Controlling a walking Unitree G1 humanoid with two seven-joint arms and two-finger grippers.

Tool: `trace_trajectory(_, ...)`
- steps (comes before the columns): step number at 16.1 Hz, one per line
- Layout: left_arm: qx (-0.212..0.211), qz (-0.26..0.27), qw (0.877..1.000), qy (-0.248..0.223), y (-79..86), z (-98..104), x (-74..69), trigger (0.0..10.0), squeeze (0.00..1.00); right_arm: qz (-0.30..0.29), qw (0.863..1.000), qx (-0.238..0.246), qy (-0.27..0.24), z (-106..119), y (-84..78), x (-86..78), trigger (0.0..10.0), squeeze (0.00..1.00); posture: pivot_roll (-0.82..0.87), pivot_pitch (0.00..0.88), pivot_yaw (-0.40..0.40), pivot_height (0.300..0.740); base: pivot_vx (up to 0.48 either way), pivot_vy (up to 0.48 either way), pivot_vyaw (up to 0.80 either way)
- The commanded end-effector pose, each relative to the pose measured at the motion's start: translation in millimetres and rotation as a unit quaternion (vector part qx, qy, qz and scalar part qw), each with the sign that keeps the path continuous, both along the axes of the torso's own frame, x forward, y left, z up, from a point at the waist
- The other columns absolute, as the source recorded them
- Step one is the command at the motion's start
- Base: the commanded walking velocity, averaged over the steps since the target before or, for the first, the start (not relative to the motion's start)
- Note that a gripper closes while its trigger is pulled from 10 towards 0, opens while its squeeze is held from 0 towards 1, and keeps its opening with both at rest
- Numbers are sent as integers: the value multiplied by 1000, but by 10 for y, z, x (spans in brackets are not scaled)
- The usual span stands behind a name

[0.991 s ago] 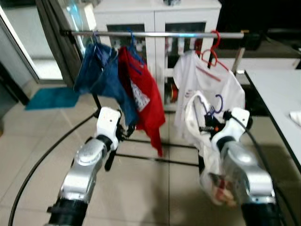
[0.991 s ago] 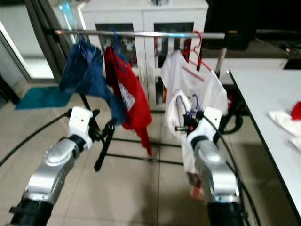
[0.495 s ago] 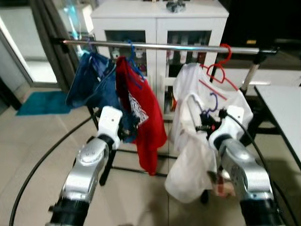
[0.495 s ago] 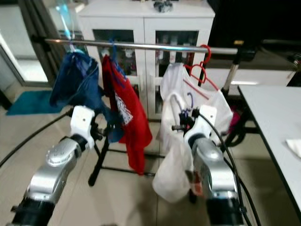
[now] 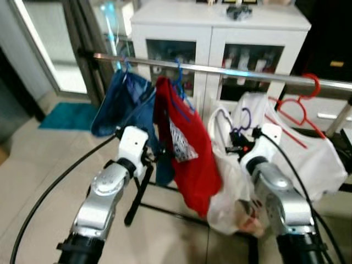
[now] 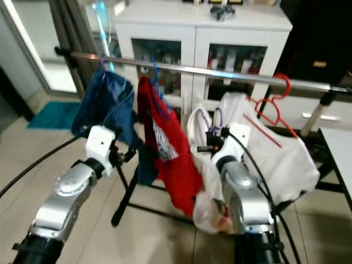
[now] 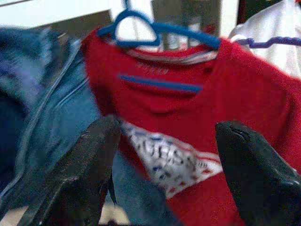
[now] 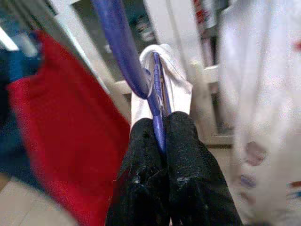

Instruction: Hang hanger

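Black right pincer: my right gripper is clamped tight on the neck of the purple hanger, both fingers pressed against the wire just below its hook
Purple hanger: it carries a white garment that droops from the gripper down toward the floor; the hook sits below the rail and just in front of it, not over it yet
What changed: over the last second the whole scene has shifted in my head cameras, so I read that as my body turning and closing in, not the clothes moving; the rail now runs lower and closer, and the hanger has come up beside the red shirt
Left pincer: my left gripper is spread wide and empty, held in front of the red shirt and the blue denim garment, touching neither as far as I can tell
Rail slot: a free stretch lies between the red shirt's blue hanger and the red hanger with its white shirt
Meaning for the task: I judge I am near reach; the hook has to rise above the rail and drop onto that gap
Risk: the hanging white cloth may snag the red shirt
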State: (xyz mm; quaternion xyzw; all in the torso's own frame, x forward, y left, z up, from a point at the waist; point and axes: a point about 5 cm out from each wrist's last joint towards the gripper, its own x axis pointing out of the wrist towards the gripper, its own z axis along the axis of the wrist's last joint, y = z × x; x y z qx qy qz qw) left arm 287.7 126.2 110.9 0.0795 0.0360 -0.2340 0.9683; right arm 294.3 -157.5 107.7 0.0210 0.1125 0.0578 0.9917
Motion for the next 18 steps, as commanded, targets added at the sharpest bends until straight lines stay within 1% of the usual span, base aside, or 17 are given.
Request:
trace_trajectory(1, 4, -15, 1000, -11, -67, 44, 0, 10000, 0, -14, 1000, -2, -26, 108, -71, 29, 10000, 0, 28, 0, 49, 740, 435, 0, 0)
trace_trajectory(2, 1, -28, 1000, -12, -83, 57, -16, 10000, 0, -5, 999, -9, -40, 164, -59, 22, 10000, 0, 29, 0, 49, 740, 364, 0, 0)
trace_trajectory(3, -19, -49, 998, -20, -120, 106, -54, 10000, 0, 0, 998, -17, -55, 226, -73, 8, 10000, 0, 45, 0, 40, 740, 0, 0, 0)
trace_trajectory(4, -26, -61, 997, -25, -143, 136, -81, 10000, 0, -3, 998, -21, -67, 277, -103, -8, 10000, 0, 54, 0, 33, 740, 0, 0, 0)
trace_trajectory(5, -38, -96, 994, -46, -170, 217, -151, 10000, 0, -10, 996, -18, -92, 370, -174, -61, 10000, 0, 60, 0, 27, 740, 0, 0, 0)
trace_trajectory(6, -55, -127, 989, -49, -180, 262, -213, 10000, 0, -15, 995, -21, -101, 402, -226, -97, 10000, 0, 60, 0, 27, 740, 0, 0, 0)
trace_trajectory(7, -64, -155, 985, -38, -190, 270, -268, 10000, 0, -15, 994, -27, -105, 428, -241, -122, 10000, 0, 70, 0, 16, 740, 0, 0, 0)
trace_trajectory(9, -72, -191, 979, -28, -198, 307, -326, 10000, 0, -11, 993, -17, -116, 509, -210, -113, 10000, 0, 80, 0, 15, 740, 0, 0, 0)
trace_trajectory(12, -76, -207, 975, -31, -194, 396, -323, 10000, 0, -16, 995, -29, -99, 540, -146, -6, 10000, 0, 96, 0, 20, 740, 0, 0, 0)
trace_trajectory(13, -87, -214, 972, -36, -203, 457, -319, 10000, 0, -12, 995, -48, -91, 560, -112, 47, 10000, 0, 102, 0, 20, 740, 0, 0, 0)
trace_trajectory(14, -88, -218, 971, -35, -207, 469, -322, 10000, 0, -14, 995, -46, -91, 572, -106, 66, 10000, 0, 104, 0, 20, 740, 0, 0, 0)
trace_trajectory(15, -85, -229, 969, -32, -221, 488, -336, 10000, 0, -22, 995, -39, -88, 598, -101, 143, 10000, 0, 113, 0, 19, 740, 0, 0, 0)
trace_trajectory(16, -81, -234, 968, -30, -226, 503, -345, 10000, 0, -27, 996, -34, -75, 600, -95, 264, 10000, 0, 117, 0, 18, 740, 0, 0, 0)
trace_trajectory(17, -81, -234, 968, -30, -226, 504, -348, 10000, 0, -27, 996, -36, -72, 596, -97, 284, 10000, 0, 121, 0, 18, 740, 0, 0, 0)
trace_trajectory(18, -81, -241, 967, -28, -223, 523, -364, 10000, 0, -25, 998, -43, -47, 561, -99, 395, 10000, 0, 124, 0, 20, 740, 0, 0, 0)
